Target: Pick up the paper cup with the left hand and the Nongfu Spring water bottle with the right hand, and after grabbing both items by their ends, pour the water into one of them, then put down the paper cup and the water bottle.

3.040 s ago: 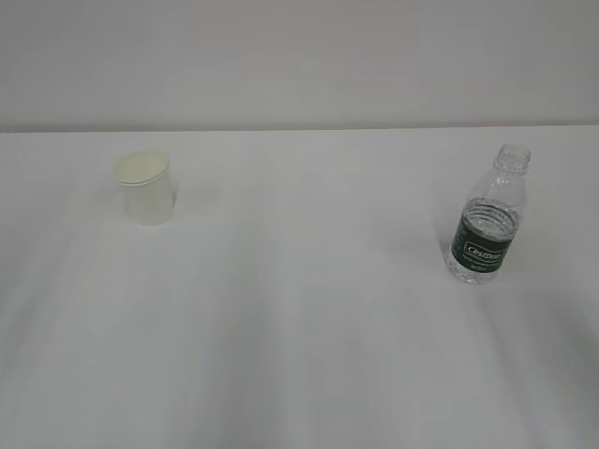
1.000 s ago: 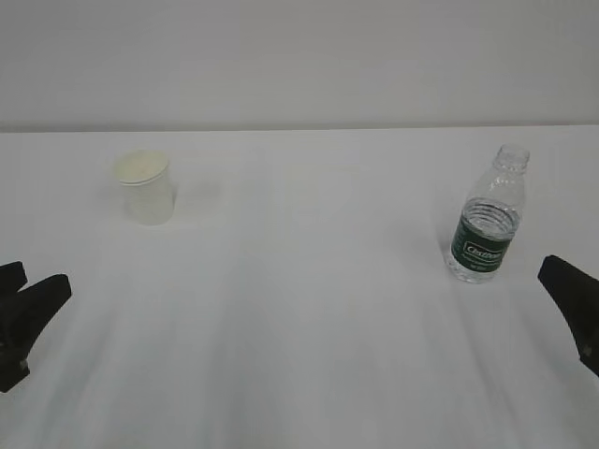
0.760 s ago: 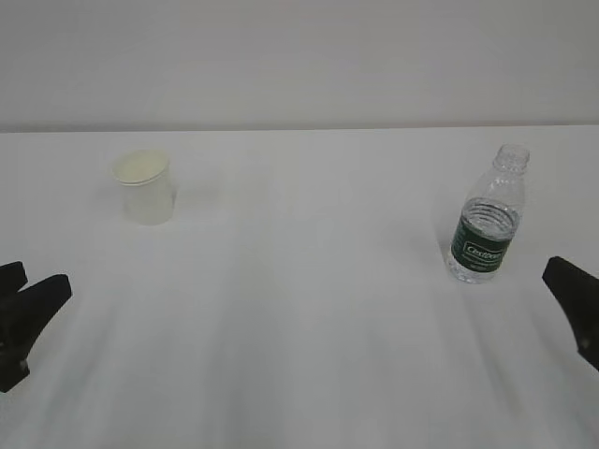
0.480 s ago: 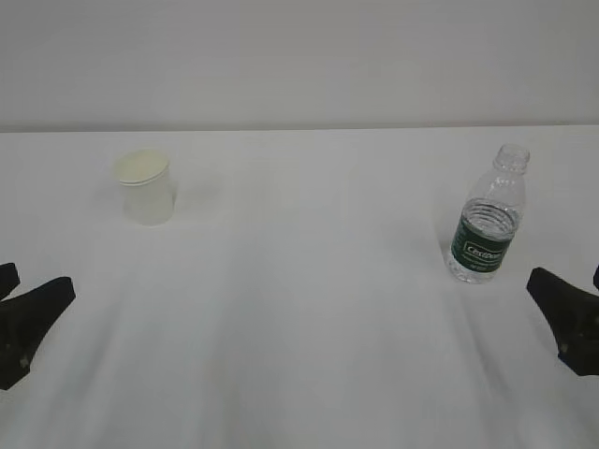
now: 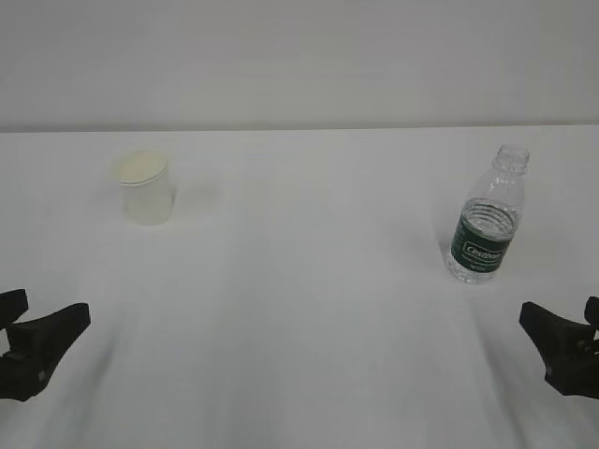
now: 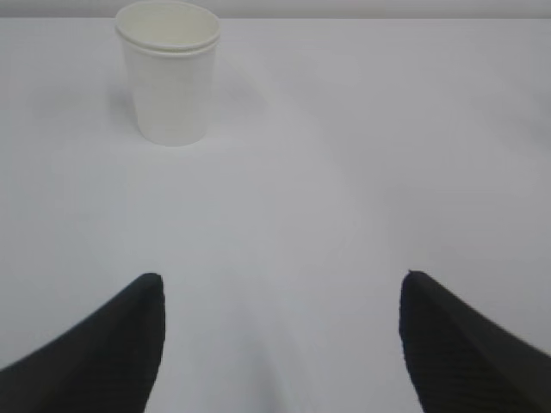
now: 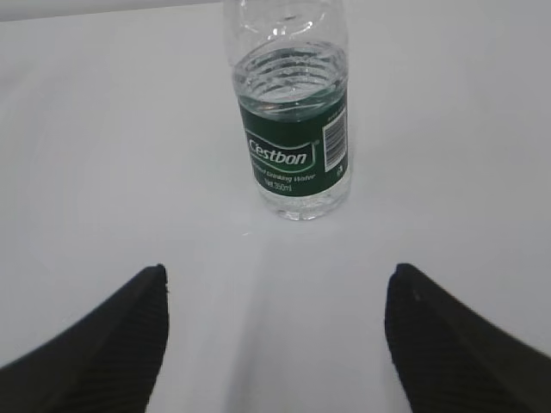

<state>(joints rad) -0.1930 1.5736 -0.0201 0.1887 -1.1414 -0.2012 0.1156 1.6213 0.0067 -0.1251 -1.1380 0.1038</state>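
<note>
White table (image 5: 299, 309): one paper cup (image 5: 144, 187), one bottle (image 5: 487, 217)

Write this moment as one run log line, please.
phase: approach | left tool: open, short of paper cup | right tool: open, short of water bottle | both upright on table, untouched

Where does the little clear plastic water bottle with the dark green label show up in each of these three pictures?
Exterior view: the clear ribbed plastic bottle with the dark green label stands upright at right, beyond the right hand.
Left wrist view: not in it; only the small white paper cup shows.
Right wrist view: top centre, ahead of the open fingers.
Shared landmark: the white table.
</note>
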